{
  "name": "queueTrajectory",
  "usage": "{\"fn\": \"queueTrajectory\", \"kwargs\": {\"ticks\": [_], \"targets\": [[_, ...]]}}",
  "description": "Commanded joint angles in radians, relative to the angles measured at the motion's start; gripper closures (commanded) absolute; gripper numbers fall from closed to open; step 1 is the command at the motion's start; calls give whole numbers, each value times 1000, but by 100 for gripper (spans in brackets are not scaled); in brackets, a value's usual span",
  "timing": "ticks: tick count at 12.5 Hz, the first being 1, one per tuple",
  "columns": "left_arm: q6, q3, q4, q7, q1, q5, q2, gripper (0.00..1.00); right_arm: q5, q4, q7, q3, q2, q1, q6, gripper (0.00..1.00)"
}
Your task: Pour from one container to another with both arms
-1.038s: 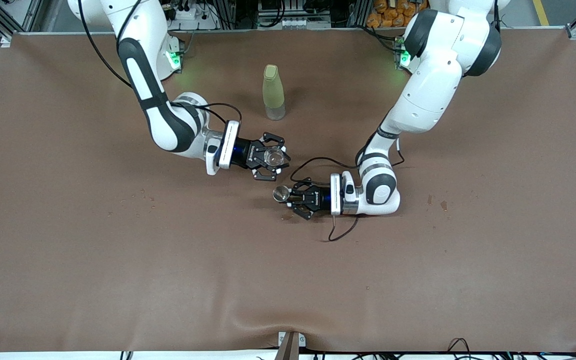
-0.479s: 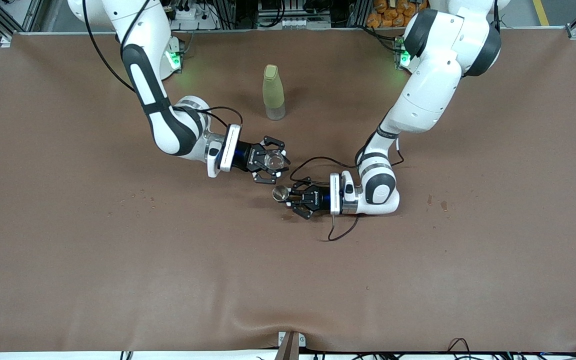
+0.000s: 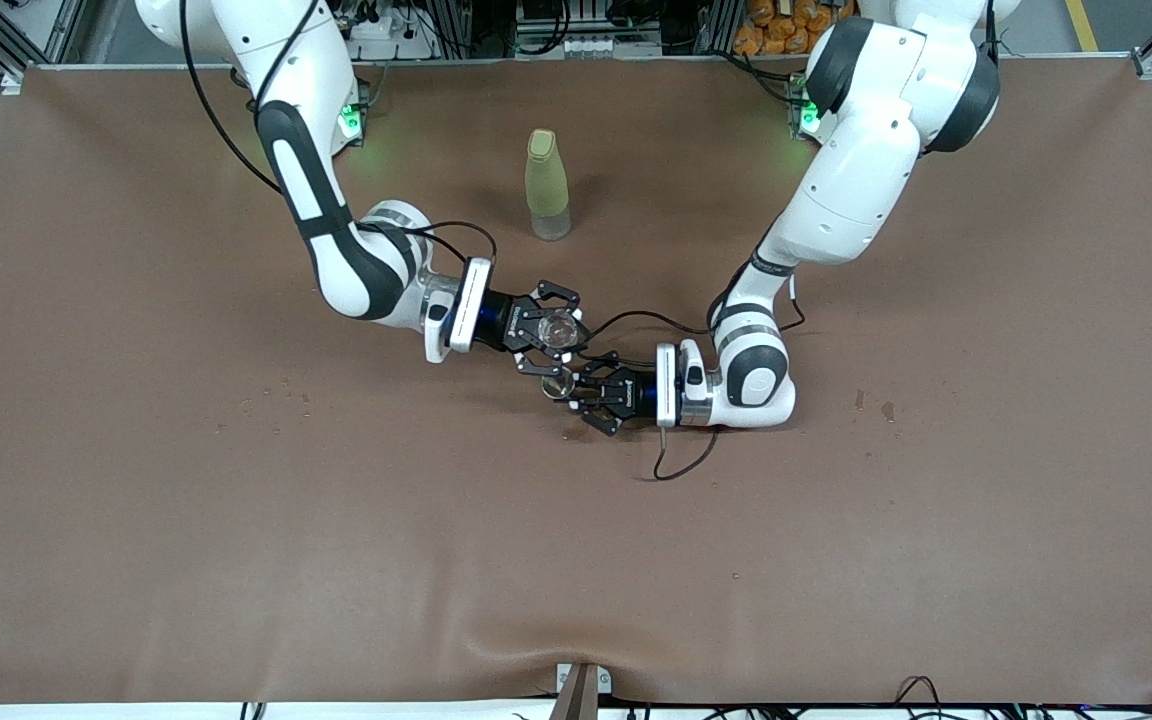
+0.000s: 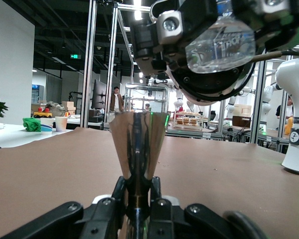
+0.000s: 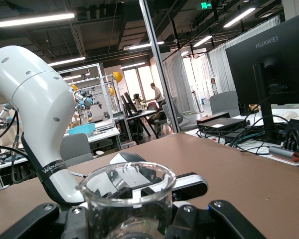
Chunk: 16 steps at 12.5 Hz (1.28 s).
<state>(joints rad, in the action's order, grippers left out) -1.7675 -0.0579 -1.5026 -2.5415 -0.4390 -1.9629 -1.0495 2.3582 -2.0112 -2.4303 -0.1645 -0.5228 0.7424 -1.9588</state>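
The small clear glass cup [image 3: 560,327] is upright in my right gripper [image 3: 558,329], which is shut on it above the middle of the table. In the right wrist view the cup [image 5: 127,199] fills the space between the fingers. The silvery hourglass jigger [image 3: 557,386] stands upright in my left gripper [image 3: 566,390], shut on its narrow waist. In the left wrist view the jigger [image 4: 138,142] rises from my left gripper [image 4: 138,194], and the glass cup [image 4: 222,45] hangs just above and beside its mouth. The two grippers almost touch.
A tall yellow-green bottle [image 3: 547,185] stands farther from the front camera, near the arms' bases. A black cable [image 3: 681,465] loops on the brown table cover [image 3: 236,520] below the left wrist. Small stains [image 3: 871,405] mark the cover toward the left arm's end.
My right gripper has carried the glass cup toward the jigger, closing the gap between the grippers. The left gripper has shifted only slightly with the jigger.
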Motion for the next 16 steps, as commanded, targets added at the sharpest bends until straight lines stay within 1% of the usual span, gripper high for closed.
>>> {"fn": "queueTrajectory", "kwargs": {"ticks": [1, 4, 5, 8, 10, 16], "targets": [[6, 1, -10, -29, -3, -30, 12, 100, 41, 26, -16, 2, -23, 11, -5, 100], [20, 1, -8, -32, 6, -28, 13, 100, 42, 26, -12, 3, -31, 14, -5, 100], [48, 1, -8, -32, 6, -27, 13, 100, 52, 23, -4, 5, -31, 15, -5, 100], [51, 3, -8, -32, 8, -19, 13, 100, 91, 17, 43, 31, -31, 14, -9, 100], [51, 3, -10, -34, 8, -19, 11, 100, 92, 14, 112, 39, -29, 15, -15, 100], [54, 7, -19, -37, 28, 1, 11, 100, 92, -3, 188, 39, 1, 14, -37, 100]]}}
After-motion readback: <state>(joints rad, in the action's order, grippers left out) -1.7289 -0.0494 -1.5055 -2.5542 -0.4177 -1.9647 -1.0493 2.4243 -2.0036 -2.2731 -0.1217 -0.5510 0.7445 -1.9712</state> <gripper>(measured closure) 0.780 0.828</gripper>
